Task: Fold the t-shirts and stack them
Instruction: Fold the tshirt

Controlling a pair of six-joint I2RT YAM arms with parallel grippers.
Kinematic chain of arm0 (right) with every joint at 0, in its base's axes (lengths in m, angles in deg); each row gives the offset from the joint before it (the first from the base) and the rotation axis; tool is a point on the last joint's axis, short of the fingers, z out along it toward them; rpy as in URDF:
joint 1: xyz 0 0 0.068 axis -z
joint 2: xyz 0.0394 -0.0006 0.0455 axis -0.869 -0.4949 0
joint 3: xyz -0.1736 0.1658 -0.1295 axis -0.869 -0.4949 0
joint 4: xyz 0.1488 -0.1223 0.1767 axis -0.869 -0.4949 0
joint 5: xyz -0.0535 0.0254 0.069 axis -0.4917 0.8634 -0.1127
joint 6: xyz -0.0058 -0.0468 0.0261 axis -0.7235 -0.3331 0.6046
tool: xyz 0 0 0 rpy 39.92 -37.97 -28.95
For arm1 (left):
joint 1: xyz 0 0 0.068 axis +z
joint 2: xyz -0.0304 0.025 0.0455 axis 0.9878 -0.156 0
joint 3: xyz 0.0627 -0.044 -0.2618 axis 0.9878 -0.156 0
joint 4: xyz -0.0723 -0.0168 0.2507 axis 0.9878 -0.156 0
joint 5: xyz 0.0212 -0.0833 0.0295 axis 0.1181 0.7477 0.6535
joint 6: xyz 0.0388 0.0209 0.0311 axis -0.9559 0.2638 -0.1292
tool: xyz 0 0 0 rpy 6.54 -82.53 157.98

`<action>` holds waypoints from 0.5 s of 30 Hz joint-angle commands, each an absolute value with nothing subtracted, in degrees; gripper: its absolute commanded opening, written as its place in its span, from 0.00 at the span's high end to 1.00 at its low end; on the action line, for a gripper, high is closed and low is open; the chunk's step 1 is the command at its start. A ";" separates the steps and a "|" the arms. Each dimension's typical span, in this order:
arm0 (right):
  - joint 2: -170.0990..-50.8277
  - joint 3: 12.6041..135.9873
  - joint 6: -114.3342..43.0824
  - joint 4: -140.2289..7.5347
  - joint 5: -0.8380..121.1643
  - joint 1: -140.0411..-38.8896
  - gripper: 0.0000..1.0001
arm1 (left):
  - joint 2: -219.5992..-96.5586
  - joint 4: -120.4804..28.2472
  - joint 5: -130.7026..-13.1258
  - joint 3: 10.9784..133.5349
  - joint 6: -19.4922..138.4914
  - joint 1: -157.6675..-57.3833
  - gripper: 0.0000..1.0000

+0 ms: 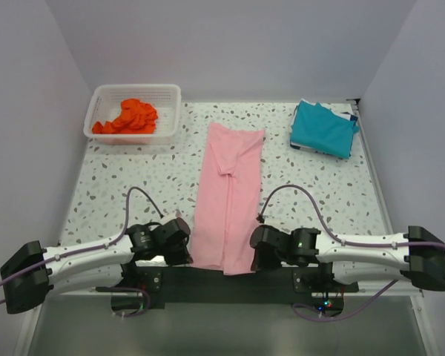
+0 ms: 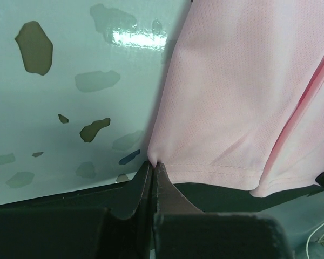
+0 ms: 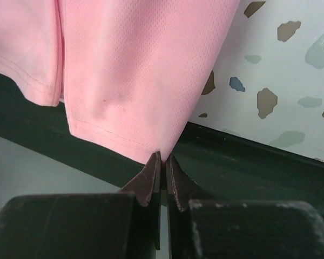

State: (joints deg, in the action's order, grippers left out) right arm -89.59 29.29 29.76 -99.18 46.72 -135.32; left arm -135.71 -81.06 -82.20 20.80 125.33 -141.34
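A light pink t-shirt (image 1: 228, 194) lies folded lengthwise as a long strip down the table's middle, its hem at the near edge. My left gripper (image 1: 184, 251) is shut on the hem's near left corner (image 2: 153, 159). On the other side my right gripper (image 1: 256, 252) is shut on the near right corner (image 3: 163, 153). A folded teal blue t-shirt (image 1: 323, 127) rests at the back right. An orange-red t-shirt (image 1: 127, 117) lies crumpled in the basket.
The white mesh basket (image 1: 167, 95) stands at the back left. Purple walls enclose the speckled table (image 1: 133, 178) on three sides. A black bar (image 3: 259, 156) runs along the near edge under the hem. Cables loop above both wrists.
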 commanded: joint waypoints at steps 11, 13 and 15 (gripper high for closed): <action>-89.07 37.51 22.44 -107.33 40.30 -129.71 1.00 | -138.30 -83.47 -89.05 31.19 119.74 -141.67 1.00; -86.96 37.59 19.63 -105.05 41.27 -126.45 1.00 | -140.14 -83.46 -91.68 34.18 118.16 -141.67 1.00; -86.86 38.73 17.42 -103.73 41.71 -124.77 1.00 | -141.64 -83.55 -92.82 36.38 117.10 -141.58 1.00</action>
